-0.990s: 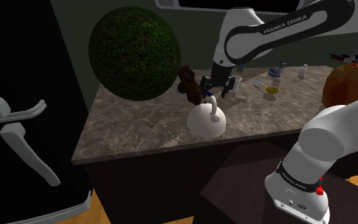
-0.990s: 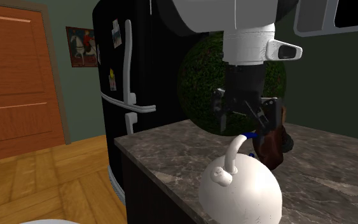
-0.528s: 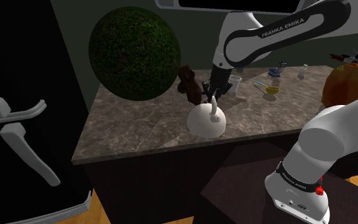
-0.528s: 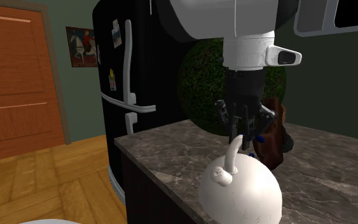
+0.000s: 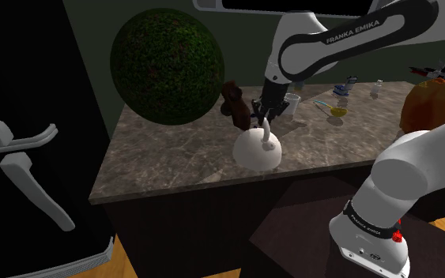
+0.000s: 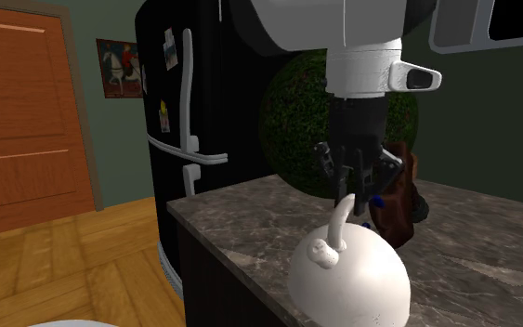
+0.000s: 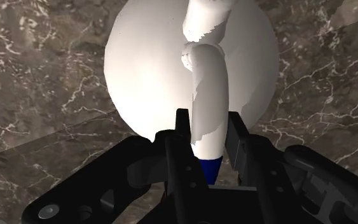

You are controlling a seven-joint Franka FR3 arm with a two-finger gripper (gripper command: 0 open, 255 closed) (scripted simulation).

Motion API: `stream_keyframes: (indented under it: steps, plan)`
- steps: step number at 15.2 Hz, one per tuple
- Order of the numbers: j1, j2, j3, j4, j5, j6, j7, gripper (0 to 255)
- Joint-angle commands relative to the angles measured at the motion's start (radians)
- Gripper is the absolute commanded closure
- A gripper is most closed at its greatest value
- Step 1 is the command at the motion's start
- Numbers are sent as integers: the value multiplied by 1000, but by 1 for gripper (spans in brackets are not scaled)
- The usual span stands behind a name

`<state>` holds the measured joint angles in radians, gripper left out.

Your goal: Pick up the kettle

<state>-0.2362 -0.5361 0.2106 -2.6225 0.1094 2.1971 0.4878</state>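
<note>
A round white kettle (image 5: 256, 150) with an arched white handle (image 7: 208, 95) rests on the dark marble counter (image 5: 173, 154). My black gripper (image 5: 265, 118) comes straight down over it and is shut on the top of the handle. In the wrist view the two fingers (image 7: 182, 137) clasp the handle from both sides, with a blue patch showing just below their grip. From the second exterior view the gripper (image 6: 354, 189) holds the handle's upper end above the kettle's body (image 6: 347, 279). Whether the kettle's base has left the counter I cannot tell.
A brown figure (image 5: 235, 103) stands just behind the kettle, and a large green ball-shaped bush (image 5: 167, 67) behind that. A glass (image 5: 292, 104) and small items (image 5: 335, 110) lie further along the counter. A black fridge (image 5: 23, 142) stands beyond the counter's end, an orange object (image 5: 428, 104) near the stand.
The gripper, open above the handle a second ago, came down and shut on it. The kettle has shifted slightly since then.
</note>
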Motion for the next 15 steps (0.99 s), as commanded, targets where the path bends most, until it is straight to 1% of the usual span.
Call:
stream_keyframes:
  steps: [1, 13, 15]
  plan:
    - [0, -13, -3, 16, -1, -28, -1, 255]
    - [-4, -57, -20, 148, -10, -204, -3, 255]
    - [-4, -57, -20, 150, -10, -206, -3, 255]
